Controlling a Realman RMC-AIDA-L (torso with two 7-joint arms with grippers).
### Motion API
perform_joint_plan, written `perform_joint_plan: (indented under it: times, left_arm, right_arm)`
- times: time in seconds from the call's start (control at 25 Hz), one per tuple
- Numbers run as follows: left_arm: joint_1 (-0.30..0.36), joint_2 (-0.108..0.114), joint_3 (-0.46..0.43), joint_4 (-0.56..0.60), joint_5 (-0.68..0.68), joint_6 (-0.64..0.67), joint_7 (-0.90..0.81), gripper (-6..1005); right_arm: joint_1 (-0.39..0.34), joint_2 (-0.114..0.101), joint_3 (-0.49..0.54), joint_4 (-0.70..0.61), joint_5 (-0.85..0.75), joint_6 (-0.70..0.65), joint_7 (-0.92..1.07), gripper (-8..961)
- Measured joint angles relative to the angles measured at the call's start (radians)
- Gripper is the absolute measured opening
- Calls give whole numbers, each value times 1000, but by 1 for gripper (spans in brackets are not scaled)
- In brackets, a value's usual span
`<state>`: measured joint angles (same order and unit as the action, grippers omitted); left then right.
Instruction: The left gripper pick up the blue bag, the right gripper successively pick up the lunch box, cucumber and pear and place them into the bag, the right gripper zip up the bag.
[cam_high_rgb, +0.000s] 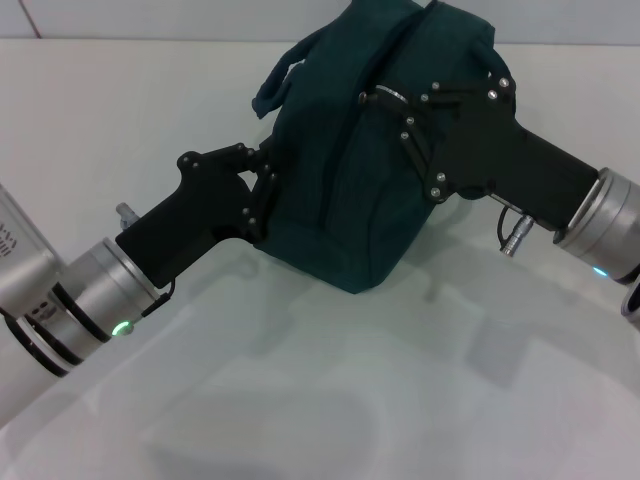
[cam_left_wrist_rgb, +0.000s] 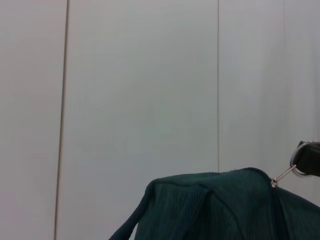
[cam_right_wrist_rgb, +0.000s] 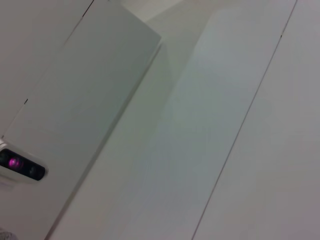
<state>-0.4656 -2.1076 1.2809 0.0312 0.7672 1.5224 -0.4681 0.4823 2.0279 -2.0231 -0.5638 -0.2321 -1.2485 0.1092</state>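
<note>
Zip step: my left gripper (cam_high_rgb: 268, 190) jaws clamped on the blue bag (cam_high_rgb: 340, 190) side, holding it upright off the worktop (cam_high_rgb: 120, 110), right gripper (cam_high_rgb: 385, 97) jaws pinching the ring pull (cam_left_wrist_rgb: 286, 174) on top; next needs a steady pull along the zipper line

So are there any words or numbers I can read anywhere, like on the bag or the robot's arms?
No text can be read for certain.
Blue bag: plain fabric, no label or print showing.
Left arm's silver wrist: a few dark printed marks at the picture's edge, too small and cut off to read.
Left gripper and right gripper: plain black, no writing.
Wall panels behind: blank.
</note>
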Motion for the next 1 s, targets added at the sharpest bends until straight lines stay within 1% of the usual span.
perform_joint_plan:
  times: [0.04, 0.24, 0.4, 0.52, 0.72, 0.88, 1.0]
  left_arm:
    - [0, 0, 0, 0, 0, 1, 3, 76]
    - [-4, 2, 8, 2, 7, 3, 25, 54]
    - [2, 2, 9, 3, 9, 8, 54, 60]
    - [22, 7, 9, 3, 10, 42, 99, 64]
    - [49, 8, 9, 3, 11, 67, 193, 71]
    - [61, 9, 10, 2, 15, 73, 248, 77]
    - [68, 9, 11, -1, 20, 76, 278, 81]
  right_arm:
    - [0, 0, 0, 2, 0, -1, 0, 31]
    - [-1, 0, 0, 7, 0, -3, -3, 32]
    - [-1, 0, -10, 7, 0, -5, -3, 33]
    - [1, 0, -41, 7, 0, -32, -12, 34]
    - [5, 0, -98, 0, 0, -89, -39, 35]
    - [12, 0, -103, -4, 8, -106, -10, 36]
    - [22, 0, -103, 3, 58, -95, 40, 37]
